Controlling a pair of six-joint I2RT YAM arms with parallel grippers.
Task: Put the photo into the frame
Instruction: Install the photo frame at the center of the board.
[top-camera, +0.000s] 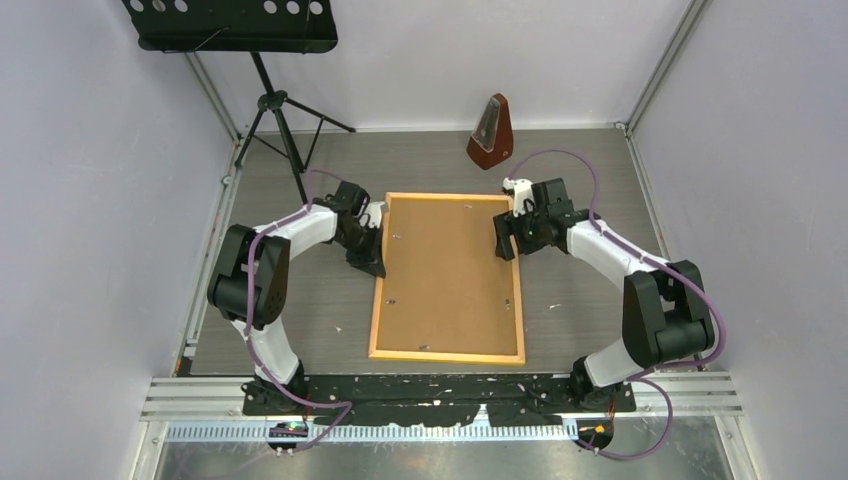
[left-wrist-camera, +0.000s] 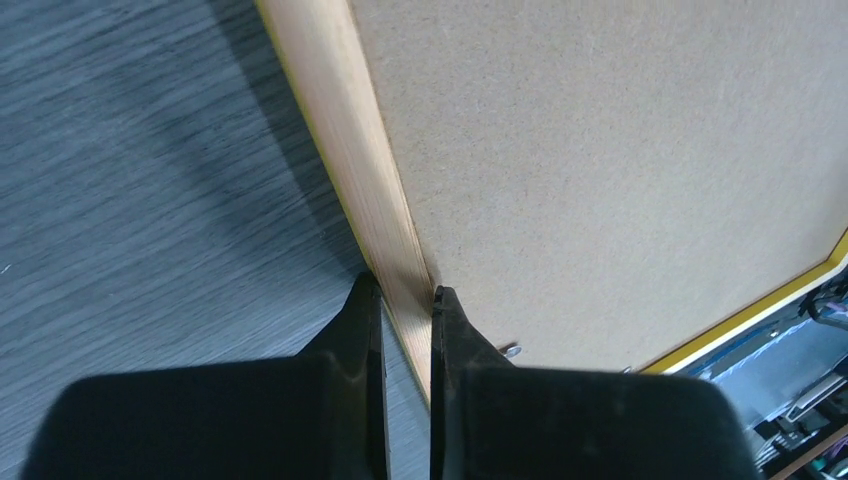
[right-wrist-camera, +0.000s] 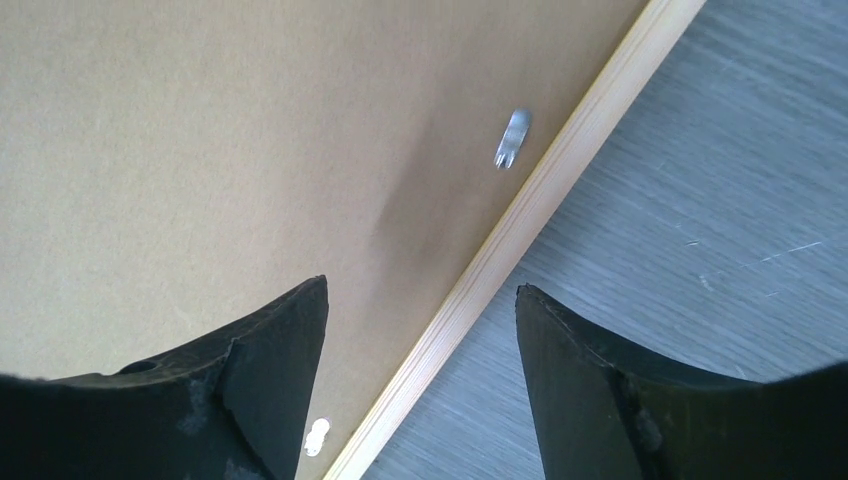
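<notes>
The frame (top-camera: 447, 354) lies flat on the table, back side up, with a plain brown fibreboard backing sheet (top-camera: 450, 270) filling it. The photo is hidden. My left gripper (top-camera: 372, 262) is at the frame's left strip; in the left wrist view my left gripper (left-wrist-camera: 405, 292) is shut on that wooden strip (left-wrist-camera: 355, 150), one finger outside and one on the backing side. My right gripper (top-camera: 503, 240) is at the right strip; in the right wrist view my right gripper (right-wrist-camera: 420, 290) is open and straddles the strip (right-wrist-camera: 540, 200) above it.
Small metal tabs (right-wrist-camera: 511, 138) stick up along the backing's edge. A brown metronome (top-camera: 491, 132) stands behind the frame. A black music stand (top-camera: 270, 100) is at the back left. Walls close in on both sides.
</notes>
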